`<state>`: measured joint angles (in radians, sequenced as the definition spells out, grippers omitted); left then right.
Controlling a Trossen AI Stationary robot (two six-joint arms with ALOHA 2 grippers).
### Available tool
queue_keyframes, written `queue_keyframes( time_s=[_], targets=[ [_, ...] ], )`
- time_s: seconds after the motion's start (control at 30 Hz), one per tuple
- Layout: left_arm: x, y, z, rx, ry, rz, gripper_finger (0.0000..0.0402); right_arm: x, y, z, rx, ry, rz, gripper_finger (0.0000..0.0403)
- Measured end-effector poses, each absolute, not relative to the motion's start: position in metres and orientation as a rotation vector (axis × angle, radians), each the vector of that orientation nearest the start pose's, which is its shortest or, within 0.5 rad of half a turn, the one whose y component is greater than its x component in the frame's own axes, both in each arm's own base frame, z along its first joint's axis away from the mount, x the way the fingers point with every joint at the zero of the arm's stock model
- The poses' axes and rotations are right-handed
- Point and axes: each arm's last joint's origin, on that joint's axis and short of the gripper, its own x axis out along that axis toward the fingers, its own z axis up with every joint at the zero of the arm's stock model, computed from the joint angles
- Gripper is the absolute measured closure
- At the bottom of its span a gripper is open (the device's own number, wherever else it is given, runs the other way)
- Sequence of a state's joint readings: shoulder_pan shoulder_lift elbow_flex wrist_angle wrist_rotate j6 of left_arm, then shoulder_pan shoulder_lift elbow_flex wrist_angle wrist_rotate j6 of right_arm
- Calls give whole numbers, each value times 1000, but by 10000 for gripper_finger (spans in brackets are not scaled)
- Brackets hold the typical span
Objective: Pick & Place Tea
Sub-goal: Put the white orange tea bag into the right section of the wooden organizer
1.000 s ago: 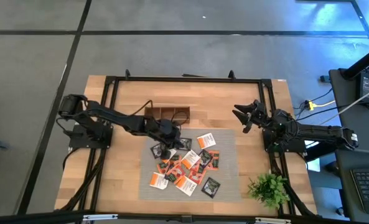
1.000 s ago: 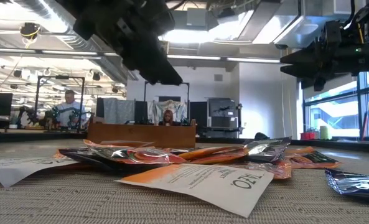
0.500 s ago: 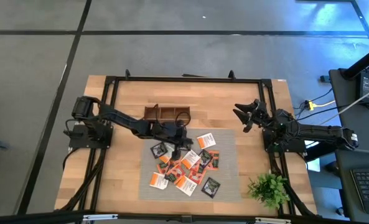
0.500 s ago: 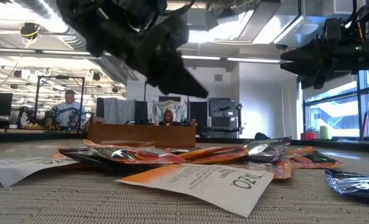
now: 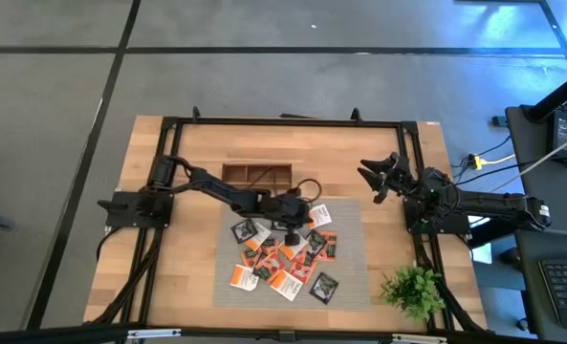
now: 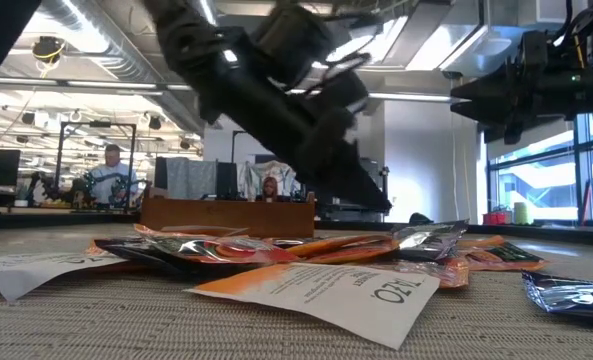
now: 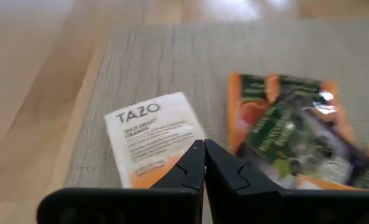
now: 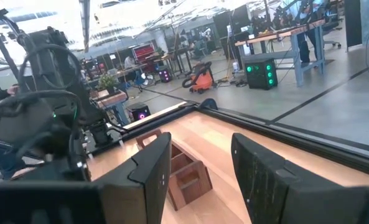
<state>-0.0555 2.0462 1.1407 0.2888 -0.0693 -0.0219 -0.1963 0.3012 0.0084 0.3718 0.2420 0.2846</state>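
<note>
Fingers on the left gripper are pinched fully together with nothing between them, tips hanging right over a white sachet with orange print, near its edge. Just beside that one lies an orange sachet with a crinkly dark one on top. Rest of the tea is a loose pile on the grey mat, with the wooden tray just behind. Right gripper waits off to the side above the table, fingers spread, holding nothing.

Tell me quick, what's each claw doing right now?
Left gripper: shut, holding nothing, over the tea sachets.
Right gripper: open, empty, waiting at the table's right side.
</note>
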Motion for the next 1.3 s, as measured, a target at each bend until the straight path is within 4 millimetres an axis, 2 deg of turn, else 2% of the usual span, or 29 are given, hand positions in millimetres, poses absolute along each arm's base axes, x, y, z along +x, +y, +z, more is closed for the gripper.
queue_keyframes(
  time_s=[0.2,0.5,0.9,1.3],
  targets=[
    [424,-21,126,36,657,36,399,112,-29,175,281,-133,-425,233],
    [419,-20,122,46,743,47,399,112,-29,175,281,-131,-426,233],
    [418,-20,113,48,770,51,399,112,-29,175,280,-131,-426,233],
    [420,-20,116,37,735,54,400,112,-29,175,280,-131,-426,233]
  ],
)
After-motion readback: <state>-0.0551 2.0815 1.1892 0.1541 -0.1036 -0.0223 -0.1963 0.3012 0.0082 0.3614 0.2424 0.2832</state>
